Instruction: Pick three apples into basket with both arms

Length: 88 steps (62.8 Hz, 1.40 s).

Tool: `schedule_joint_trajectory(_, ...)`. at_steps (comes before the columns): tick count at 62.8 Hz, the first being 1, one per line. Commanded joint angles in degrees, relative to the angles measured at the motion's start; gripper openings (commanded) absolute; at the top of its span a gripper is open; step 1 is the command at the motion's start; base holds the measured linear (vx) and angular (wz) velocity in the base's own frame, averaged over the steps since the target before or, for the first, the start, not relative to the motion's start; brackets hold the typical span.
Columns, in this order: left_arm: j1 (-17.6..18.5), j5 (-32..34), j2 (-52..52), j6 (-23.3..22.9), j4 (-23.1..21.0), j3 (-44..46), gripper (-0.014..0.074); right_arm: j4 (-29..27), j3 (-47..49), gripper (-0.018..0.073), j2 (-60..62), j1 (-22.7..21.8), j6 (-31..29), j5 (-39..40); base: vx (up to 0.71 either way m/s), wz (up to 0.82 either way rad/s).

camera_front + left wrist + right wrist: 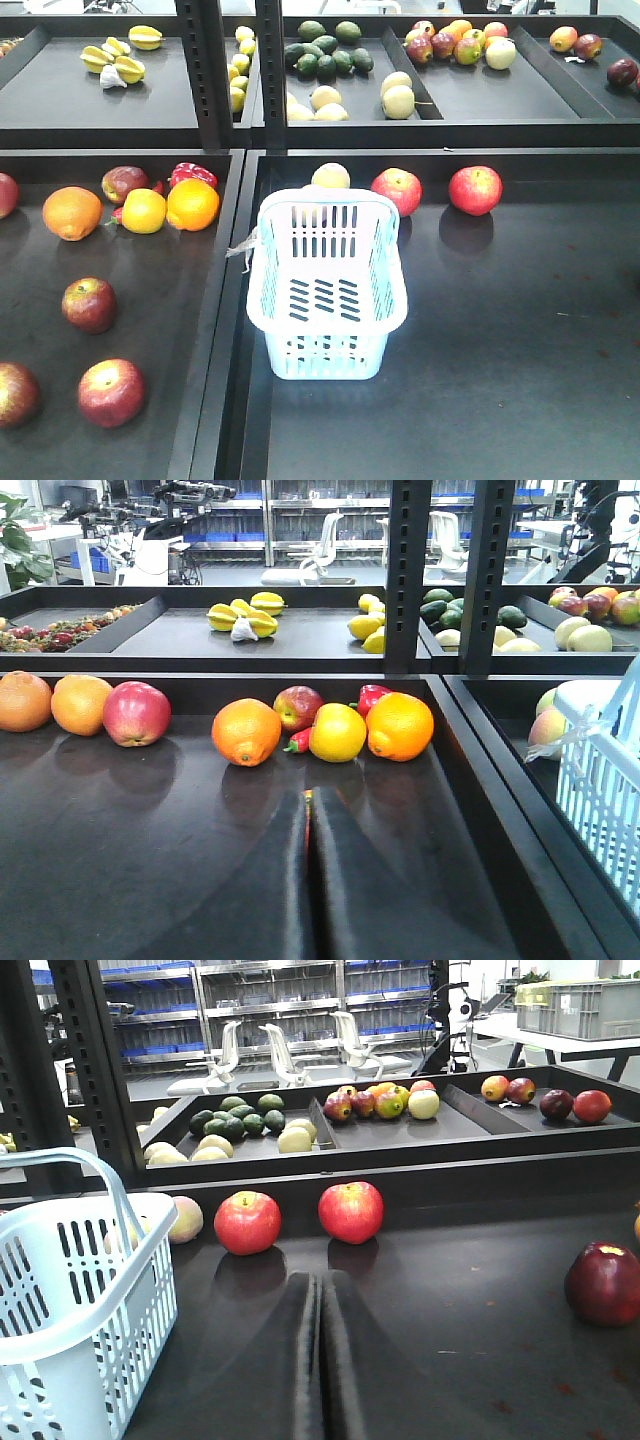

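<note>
The pale blue basket (325,345) stands empty at the left of the right tray; it also shows in the right wrist view (70,1290) and the left wrist view (605,780). Three dark red apples lie in the left tray's front: one (90,304), one (111,392) and one at the edge (15,393). Neither arm shows in the front view. My left gripper (309,798) is shut low over the left tray, with only a thin reddish sliver in the slit between its fingers. My right gripper (322,1280) is shut and empty, beside the basket.
Two bright red apples (397,190) (475,190) and a pale fruit (331,176) lie behind the basket. A dark red apple (603,1282) lies right of my right gripper. Oranges (72,212) (192,203), a yellow fruit (144,210) and an apple (124,183) lie at the left tray's back. A black divider (225,300) separates the trays.
</note>
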State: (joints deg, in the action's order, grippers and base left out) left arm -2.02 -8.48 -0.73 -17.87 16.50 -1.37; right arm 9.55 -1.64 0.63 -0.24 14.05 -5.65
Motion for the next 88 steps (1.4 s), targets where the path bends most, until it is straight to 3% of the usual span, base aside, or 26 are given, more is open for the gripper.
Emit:
schedule_joint_trajectory(1,0.05,4.41,-0.76,-0.41,0.02,-1.33,-0.0006,0.56,-0.81,-0.0001,0.58,-0.32,-0.44,4.26,0.01,0.0)
schedule_joint_trajectory(88,0.05,4.41,-0.76,-0.41,0.02,-1.33,-0.0006,0.56,-0.81,-0.0001,0.58,-0.32,-0.44,4.26,0.0,0.0)
